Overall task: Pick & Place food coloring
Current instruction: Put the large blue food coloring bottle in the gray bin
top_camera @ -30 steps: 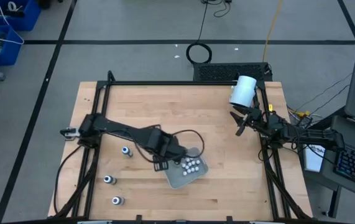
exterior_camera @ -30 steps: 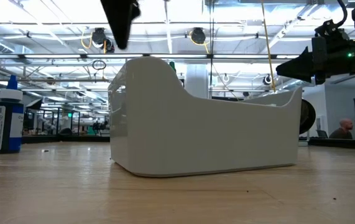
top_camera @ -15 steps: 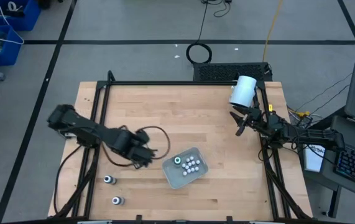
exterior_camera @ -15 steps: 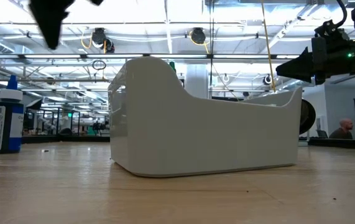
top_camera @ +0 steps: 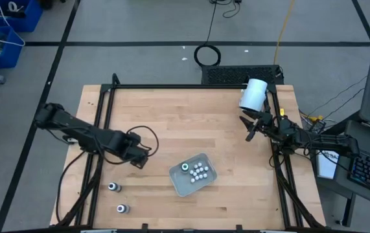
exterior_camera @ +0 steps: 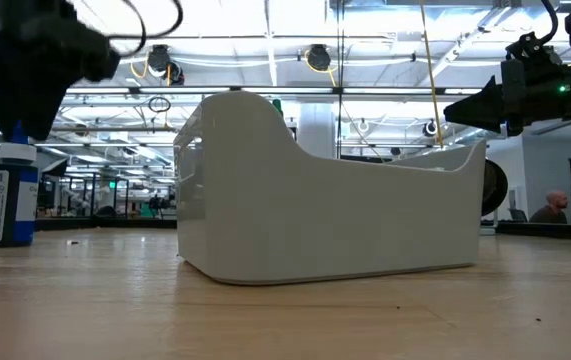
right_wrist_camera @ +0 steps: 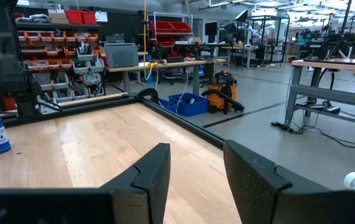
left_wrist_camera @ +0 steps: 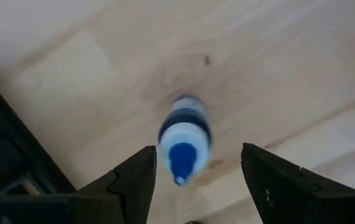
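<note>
Two parted fingers of the left hand (left_wrist_camera: 196, 177) straddle a dark-bodied bottle (left_wrist_camera: 184, 134).

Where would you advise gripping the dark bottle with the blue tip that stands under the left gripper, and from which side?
Take the dark bottle around its body, just below the pale cap, coming straight down from above. It stands upright on the table with bare wood all round, and the left gripper hangs over it, fingers open either side of the cap. The right gripper waits at the table's edge.
</note>
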Robot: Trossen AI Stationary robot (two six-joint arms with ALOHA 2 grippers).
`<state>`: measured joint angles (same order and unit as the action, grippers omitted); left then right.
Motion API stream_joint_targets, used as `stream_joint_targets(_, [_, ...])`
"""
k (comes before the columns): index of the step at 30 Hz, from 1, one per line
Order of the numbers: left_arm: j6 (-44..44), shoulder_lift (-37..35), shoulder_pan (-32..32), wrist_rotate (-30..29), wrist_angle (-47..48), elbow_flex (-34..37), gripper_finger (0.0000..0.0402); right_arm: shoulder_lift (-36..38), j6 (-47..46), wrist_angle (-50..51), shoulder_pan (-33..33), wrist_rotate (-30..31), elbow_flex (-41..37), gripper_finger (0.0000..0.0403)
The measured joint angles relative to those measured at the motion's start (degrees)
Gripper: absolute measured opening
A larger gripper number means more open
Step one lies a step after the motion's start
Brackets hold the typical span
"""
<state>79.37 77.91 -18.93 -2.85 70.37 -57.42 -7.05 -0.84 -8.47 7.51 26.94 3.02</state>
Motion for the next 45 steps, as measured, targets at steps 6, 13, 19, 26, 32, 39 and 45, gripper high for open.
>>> stream_joint_targets(6, [0.48,0.02,2.20,2.04,-3.19,4.11,0.0237,0.00,0.00,0.00,0.00,0.00,0.00,0.0141])
stream_joint_targets(13, [-1.04,0.02,2.35,1.70,-4.18,4.39,0.0237,0.00,0.00,0.00,0.00,0.00,-0.01,0.0141])
stream_joint_targets(19, [-2.42,0.02,2.35,3.07,-4.18,4.39,0.0237,0.00,0.00,0.02,0.00,0.00,0.01,0.0141])
stream_joint_targets(26, [-3.56,0.02,2.35,3.70,-4.11,4.39,0.0236,0.00,0.00,0.02,0.00,0.00,-0.01,0.0141])
stream_joint_targets(32, [-4.98,0.02,2.35,4.30,-4.08,4.39,0.0236,0.00,0.00,0.02,0.00,0.00,0.01,0.0141])
stream_joint_targets(39, [-5.74,0.02,2.35,2.67,-3.96,4.39,0.0236,0.00,0.00,0.03,0.00,0.00,0.00,0.0141])
stream_joint_targets(45, [-5.63,0.02,2.35,2.53,-3.99,4.39,0.0195,0.00,0.00,0.04,0.00,0.00,0.01,0.0141])
